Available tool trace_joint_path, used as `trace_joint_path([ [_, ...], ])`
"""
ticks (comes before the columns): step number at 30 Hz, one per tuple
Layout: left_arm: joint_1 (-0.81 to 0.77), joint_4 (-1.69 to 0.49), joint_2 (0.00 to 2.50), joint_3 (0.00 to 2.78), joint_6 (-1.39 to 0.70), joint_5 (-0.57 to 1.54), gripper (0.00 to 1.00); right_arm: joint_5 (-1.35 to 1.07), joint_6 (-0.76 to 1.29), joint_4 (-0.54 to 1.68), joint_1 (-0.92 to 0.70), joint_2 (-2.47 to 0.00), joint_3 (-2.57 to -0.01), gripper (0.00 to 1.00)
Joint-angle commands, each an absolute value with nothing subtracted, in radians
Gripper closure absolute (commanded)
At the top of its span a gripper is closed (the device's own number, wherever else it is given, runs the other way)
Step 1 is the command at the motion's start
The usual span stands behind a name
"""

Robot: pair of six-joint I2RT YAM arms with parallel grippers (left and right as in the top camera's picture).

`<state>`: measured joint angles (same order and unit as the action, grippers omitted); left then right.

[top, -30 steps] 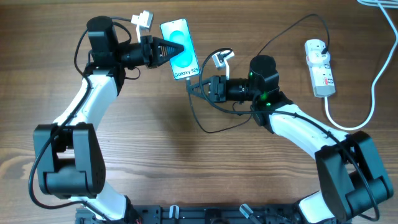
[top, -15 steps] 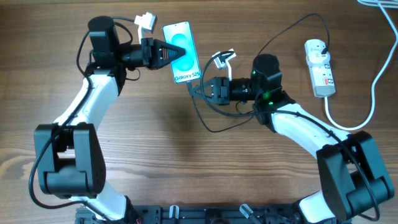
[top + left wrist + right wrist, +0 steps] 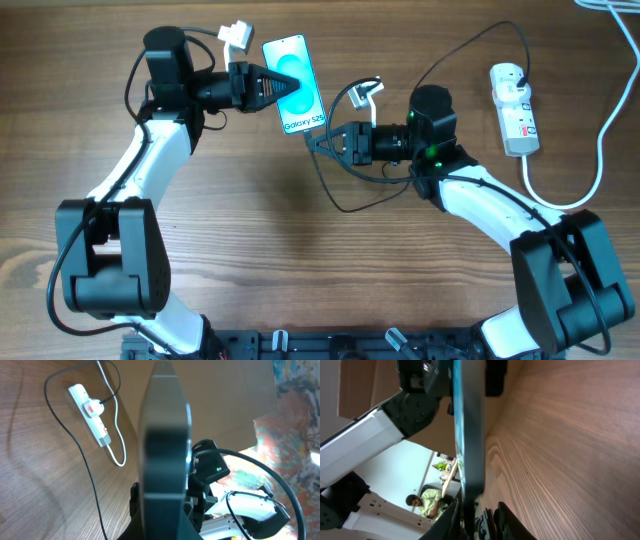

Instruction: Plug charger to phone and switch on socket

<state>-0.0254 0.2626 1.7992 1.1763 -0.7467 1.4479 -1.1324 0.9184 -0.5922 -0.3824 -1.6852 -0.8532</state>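
Observation:
The phone (image 3: 296, 82), cyan screen up, is held off the table by my left gripper (image 3: 272, 85), which is shut on its left side. In the left wrist view the phone (image 3: 165, 445) stands edge-on between the fingers (image 3: 165, 527). My right gripper (image 3: 320, 141) is opening at the charger's connector tip, right at the phone's lower end. In the right wrist view the phone's end (image 3: 470, 430) sits just above the fingers (image 3: 479, 517); I cannot tell whether the tip is inserted. The black charger cable (image 3: 350, 207) loops back to the white socket (image 3: 514, 110), also seen in the left wrist view (image 3: 90, 410).
The charger's white plug (image 3: 522, 79) sits in the socket's far end. The socket's thicker white cord (image 3: 600, 150) curves off to the right edge. Wooden table (image 3: 250, 260) all around.
Both grippers and the phone have drifted slightly right. The right gripper with the connector has stayed at the phone's lower end.

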Motion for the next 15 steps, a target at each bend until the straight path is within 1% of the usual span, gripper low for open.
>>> trace_joint_path([
  [1, -0.031, 0.266, 1.788, 1.175, -0.741, 1.392, 0.96, -1.145, 0.916, -0.586, -0.399, -1.698, -0.859, 0.74],
  [3, -0.031, 0.266, 1.788, 1.175, -0.741, 1.377, 0.96, -1.145, 0.916, -0.587, -0.417, -1.698, -0.859, 0.74],
  [4, -0.031, 0.266, 1.788, 1.175, -0.741, 1.378, 0.96, -1.145, 0.916, -0.587, -0.421, -1.698, -0.859, 0.76],
  [5, -0.031, 0.258, 1.788, 1.175, -0.741, 1.378, 0.96, -1.145, 0.916, -0.590, -0.422, -1.698, -0.859, 0.89],
  [6, -0.031, 0.236, 1.788, 1.175, -0.741, 1.378, 0.96, -1.145, 0.916, -0.590, -0.422, -1.698, -0.859, 0.95],
  [8, -0.031, 0.208, 1.788, 1.175, -0.738, 1.384, 0.96, -1.139, 0.916, -0.591, -0.421, -1.698, -0.859, 0.96],
  [10, -0.031, 0.205, 1.788, 1.175, -0.695, 1.471, 0.96, -1.124, 0.933, -0.632, -0.421, -1.698, -0.859, 0.95],
  [12, -0.033, 0.200, 1.788, 1.175, -0.695, 1.493, 0.96, -1.098, 0.963, -0.675, -0.422, -1.698, -0.859, 0.95],
  [15, -0.052, 0.197, 1.788, 1.175, -0.684, 1.534, 0.96, -1.074, 0.967, -0.681, -0.422, -1.698, -0.859, 0.95],
])
